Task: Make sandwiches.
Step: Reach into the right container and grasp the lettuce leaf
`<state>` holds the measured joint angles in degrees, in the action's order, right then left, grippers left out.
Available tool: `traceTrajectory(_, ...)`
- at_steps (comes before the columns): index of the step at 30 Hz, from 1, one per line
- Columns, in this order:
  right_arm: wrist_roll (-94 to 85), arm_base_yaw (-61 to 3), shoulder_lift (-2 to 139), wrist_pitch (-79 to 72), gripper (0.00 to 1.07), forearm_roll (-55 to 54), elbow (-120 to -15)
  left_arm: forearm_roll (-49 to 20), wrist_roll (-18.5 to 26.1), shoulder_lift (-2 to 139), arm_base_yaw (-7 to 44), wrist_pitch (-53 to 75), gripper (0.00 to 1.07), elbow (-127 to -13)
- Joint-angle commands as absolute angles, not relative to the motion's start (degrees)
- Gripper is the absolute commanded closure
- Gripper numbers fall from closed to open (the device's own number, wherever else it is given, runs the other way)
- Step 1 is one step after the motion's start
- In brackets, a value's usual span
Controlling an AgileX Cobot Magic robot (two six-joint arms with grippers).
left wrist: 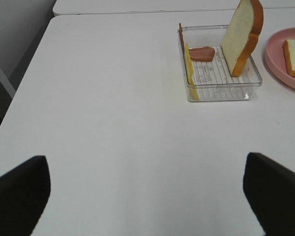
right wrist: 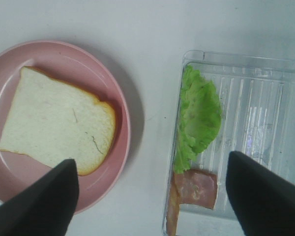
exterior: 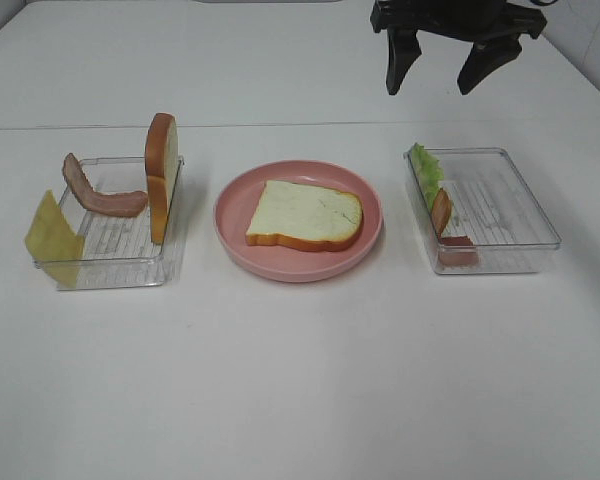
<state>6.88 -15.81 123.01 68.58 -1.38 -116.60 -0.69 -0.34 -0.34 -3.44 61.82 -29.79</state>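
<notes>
White table [exterior: 300, 400] fills the lower frame; across the middle sit the left tray [exterior: 110, 268] with cheese [exterior: 52, 238], bacon [exterior: 100, 195] and an upright bread slice [exterior: 161, 175], the plate [exterior: 230, 225] holding the base slice [exterior: 305, 215], and the right tray [exterior: 525, 205] with lettuce [exterior: 427, 172] and a second bacon [exterior: 442, 212]. At upper right the right gripper [exterior: 430, 85] hangs with jaws spread and empty; the left gripper [left wrist: 145, 162], seen only from its wrist, is likewise wide and holds nothing. Fillings look next: I judge a descent onto the lettuce leaning on the tray wall, pinching it free of the second bacon.
</notes>
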Motion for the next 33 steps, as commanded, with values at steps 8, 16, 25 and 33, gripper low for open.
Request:
traceTrajectory(8,7.0,-12.1,130.2,68.0,0.28,-6.7,-116.8,-1.2,-0.5,-1.1,-3.5,61.6,0.06,-29.6)
traceTrajectory(16,6.8,-11.1,134.4,64.9,0.30,-7.1,-116.8,-1.2,-0.5,-1.1,-3.5,61.6,0.06,-29.6)
traceTrajectory(25,6.8,-11.1,136.0,63.9,0.30,-7.1,-116.8,-1.2,-0.5,-1.1,-3.5,61.6,0.06,-29.6)
traceTrajectory(33,6.8,-11.1,137.1,64.1,0.32,-7.0,-116.8,-1.2,-0.5,-1.1,-3.5,61.6,0.06,-29.6)
